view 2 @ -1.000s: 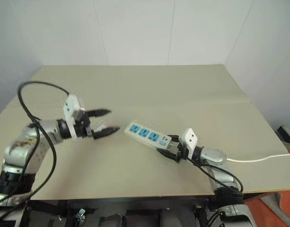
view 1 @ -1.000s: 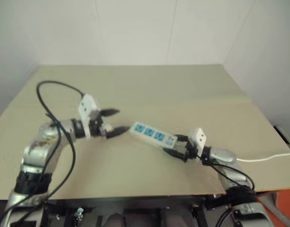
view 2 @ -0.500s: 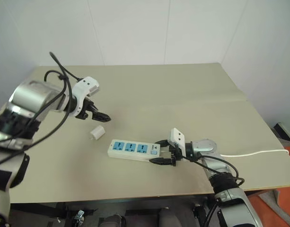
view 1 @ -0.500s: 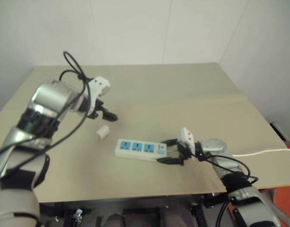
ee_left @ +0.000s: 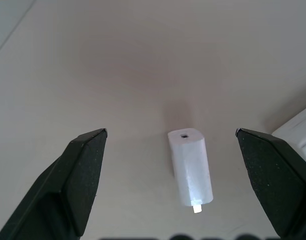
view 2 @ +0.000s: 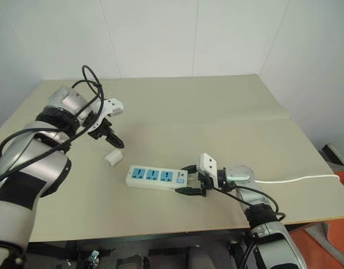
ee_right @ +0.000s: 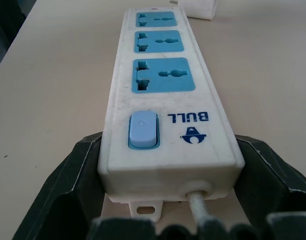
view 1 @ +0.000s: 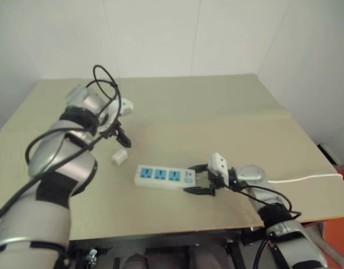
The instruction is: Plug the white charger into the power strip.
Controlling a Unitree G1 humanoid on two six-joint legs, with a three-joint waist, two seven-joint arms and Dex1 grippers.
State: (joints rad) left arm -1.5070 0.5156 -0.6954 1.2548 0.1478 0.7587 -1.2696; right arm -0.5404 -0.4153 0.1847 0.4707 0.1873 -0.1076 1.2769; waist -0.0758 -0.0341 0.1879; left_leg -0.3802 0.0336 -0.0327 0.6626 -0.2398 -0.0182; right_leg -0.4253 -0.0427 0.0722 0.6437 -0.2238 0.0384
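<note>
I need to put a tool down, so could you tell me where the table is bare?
The far half of the table and its right side, beyond the cord, lie bare. It is crowded around the white charger and the power strip, with both pincers there.

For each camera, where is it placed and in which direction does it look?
Head cameras: look forward and down at the table; both arms visible.
Left wrist: looks down between the open left gripper at the charger.
Right wrist: looks along the power strip, its switch end between the right gripper fingers.
Shared: the charger and strip appear in the head views too.
</note>
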